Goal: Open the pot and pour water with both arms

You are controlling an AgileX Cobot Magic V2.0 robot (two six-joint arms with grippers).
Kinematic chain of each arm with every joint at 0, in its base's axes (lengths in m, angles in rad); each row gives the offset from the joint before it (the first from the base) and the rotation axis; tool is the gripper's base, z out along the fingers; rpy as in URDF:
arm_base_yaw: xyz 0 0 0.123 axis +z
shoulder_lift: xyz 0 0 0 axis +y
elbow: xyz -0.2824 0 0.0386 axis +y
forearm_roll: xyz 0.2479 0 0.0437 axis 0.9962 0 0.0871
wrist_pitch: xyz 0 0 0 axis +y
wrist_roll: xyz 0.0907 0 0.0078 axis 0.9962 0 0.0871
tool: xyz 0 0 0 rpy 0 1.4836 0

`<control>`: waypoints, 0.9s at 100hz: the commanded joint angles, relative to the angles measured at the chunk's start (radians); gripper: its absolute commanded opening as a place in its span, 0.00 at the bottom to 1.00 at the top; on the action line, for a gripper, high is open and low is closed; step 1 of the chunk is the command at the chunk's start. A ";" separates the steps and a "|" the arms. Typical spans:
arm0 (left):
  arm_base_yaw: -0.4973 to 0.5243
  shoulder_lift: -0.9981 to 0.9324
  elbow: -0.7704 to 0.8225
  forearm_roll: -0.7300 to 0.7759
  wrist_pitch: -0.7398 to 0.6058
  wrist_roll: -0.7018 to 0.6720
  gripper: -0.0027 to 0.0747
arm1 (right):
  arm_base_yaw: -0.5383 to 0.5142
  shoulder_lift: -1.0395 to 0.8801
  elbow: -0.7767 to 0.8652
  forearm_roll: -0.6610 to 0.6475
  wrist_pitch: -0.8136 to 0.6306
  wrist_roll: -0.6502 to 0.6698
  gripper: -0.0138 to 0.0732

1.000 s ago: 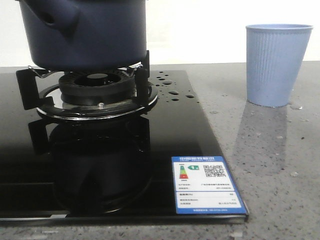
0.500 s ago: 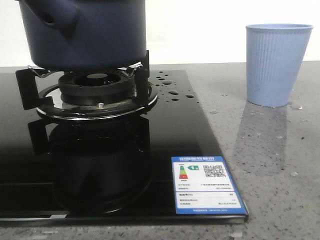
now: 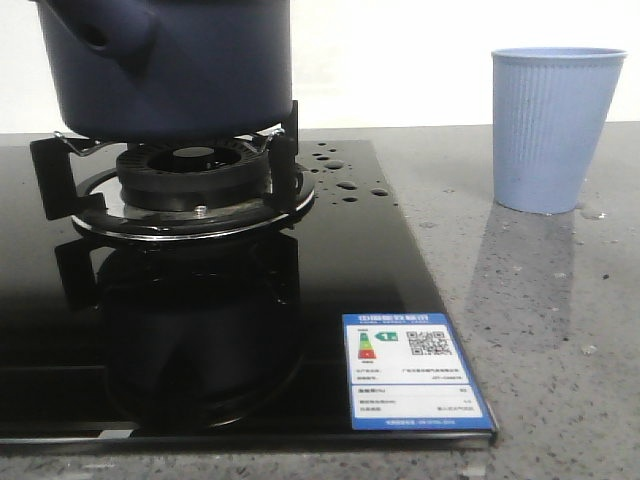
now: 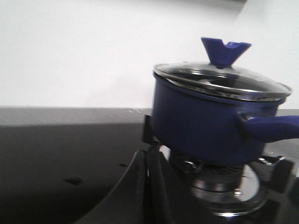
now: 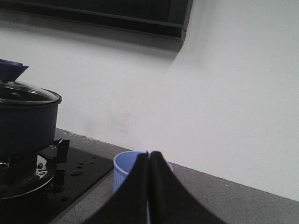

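Left wrist view shows the pot [image 4: 210,119] on the burner [image 3: 190,180], lid [image 4: 224,79] on. Both arms' fingers are pressed together, empty. Opening hasn't begun; next, one must grasp the lid knob [image 4: 225,50].

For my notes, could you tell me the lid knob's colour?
Bright blue knob; clearest in the left wrist view.

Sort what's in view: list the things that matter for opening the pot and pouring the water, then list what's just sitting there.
For the job:
- large round dark navy-blue matte pot
- glass lid with blue knob, still on the pot
- light blue ribbed cup
- clear water beads on the hob

Just there:
- black glass gas hob
- blue-bordered energy label sticker
- grey speckled countertop
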 commanded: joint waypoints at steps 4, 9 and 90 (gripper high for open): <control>0.002 -0.056 -0.030 0.198 -0.016 -0.078 0.01 | -0.005 0.010 -0.023 -0.003 -0.048 -0.001 0.07; 0.002 -0.072 -0.028 0.356 -0.035 -0.221 0.01 | -0.005 0.010 -0.023 -0.003 -0.048 -0.001 0.07; 0.001 -0.247 0.216 1.746 -0.329 -1.547 0.01 | -0.005 0.010 -0.023 -0.003 -0.047 -0.001 0.07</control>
